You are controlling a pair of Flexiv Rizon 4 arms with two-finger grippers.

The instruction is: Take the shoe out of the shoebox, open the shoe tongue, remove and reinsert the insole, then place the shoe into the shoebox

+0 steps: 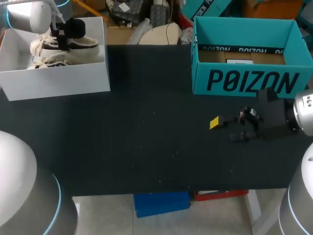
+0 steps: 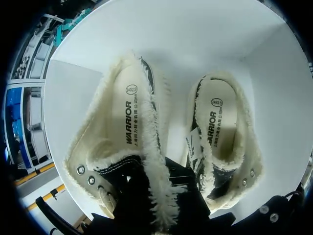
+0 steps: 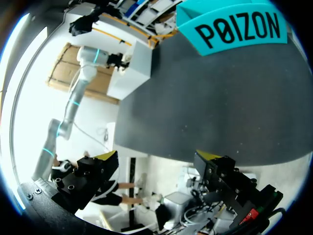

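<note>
Two shoes sit in the white shoebox [image 1: 54,81] at the upper left of the head view: a cream fleece-lined shoe [image 1: 80,45] and its mate [image 1: 49,61]. The left gripper [image 1: 68,30] is down inside the box, over the fleece-lined shoe. The teal box [image 1: 244,81] stands at the upper right on the black table [image 1: 146,137]. Below it, at the right middle, the right gripper [image 1: 227,128] hovers over bare table, released and holding nothing.

In the left wrist view both shoes lie side by side on the box floor [image 2: 195,34] with their openings facing the camera. The left gripper [image 2: 156,200] is at the fleece collar of the nearer shoe [image 2: 122,122]. It is clenched.

In the right wrist view the right gripper [image 3: 156,161] is spread wide over the table edge. The teal box [image 3: 234,29] is ahead of it, and the shoebox [image 3: 132,68] is far off beside the left arm [image 3: 73,98].
</note>
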